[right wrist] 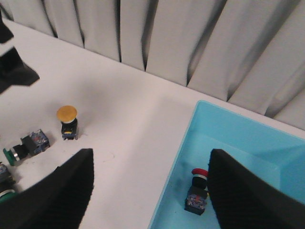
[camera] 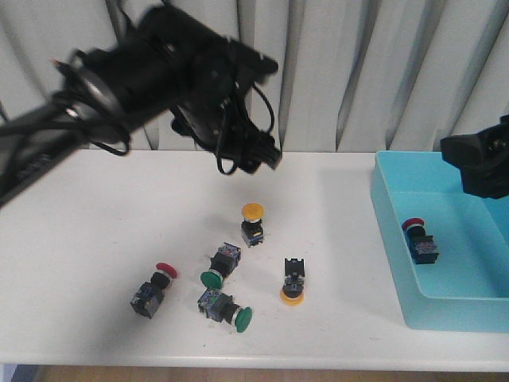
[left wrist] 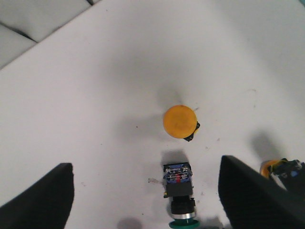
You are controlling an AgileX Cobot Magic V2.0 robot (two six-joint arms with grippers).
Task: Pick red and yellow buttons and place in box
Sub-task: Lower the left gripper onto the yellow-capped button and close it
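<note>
In box [camera: 477, 310]: one red button [camera: 417, 237]; both claws open, empty: left claw [left wrist: 145, 198] above upright yellow button [left wrist: 180, 121]; right claw [right wrist: 150, 191] over box edge

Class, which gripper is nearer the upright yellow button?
Left. The left gripper hangs open above the upright yellow button; the right gripper is over the box.

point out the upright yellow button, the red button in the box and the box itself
upright yellow button [camera: 253, 212], front view, on its domed cap
red button in the box [camera: 413, 225], front view, on its red cap
box [camera: 395, 247], front view, on its left wall
</note>
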